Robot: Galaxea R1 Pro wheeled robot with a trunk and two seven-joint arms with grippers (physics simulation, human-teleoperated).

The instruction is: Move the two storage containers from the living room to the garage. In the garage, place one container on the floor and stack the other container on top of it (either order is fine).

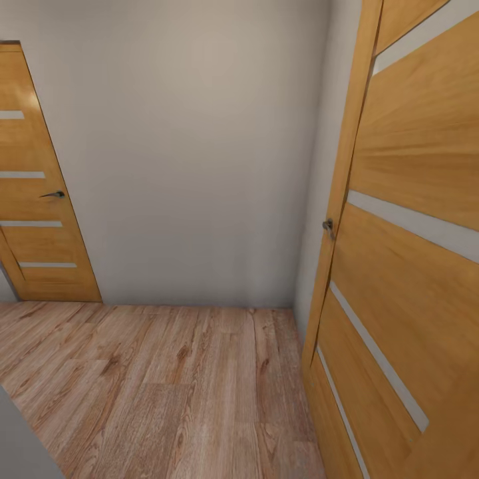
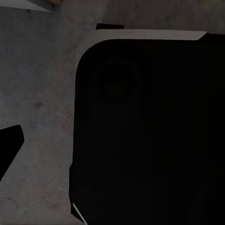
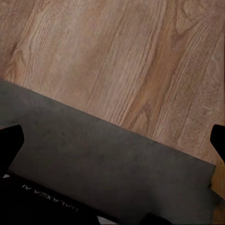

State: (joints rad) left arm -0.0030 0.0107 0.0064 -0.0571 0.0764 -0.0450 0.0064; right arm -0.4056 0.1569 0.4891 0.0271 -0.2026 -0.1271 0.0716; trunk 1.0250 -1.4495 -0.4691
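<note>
A hallway of wood plank floor (image 1: 159,386) is faced, with an open door (image 1: 406,266) at the right. The right gripper (image 3: 112,140) is held wide apart and empty above a threshold; the left gripper's state cannot be told. The containers' whereabouts cannot be told, so transit is judged.

Honey-orange doors (image 1: 412,266) (pale stripes), grey wall (image 1: 193,153)

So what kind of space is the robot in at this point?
Likely an indoor hallway: a closed wooden door on the left, another wooden door close on the right, a plain grey wall and light wood plank floor.
</note>
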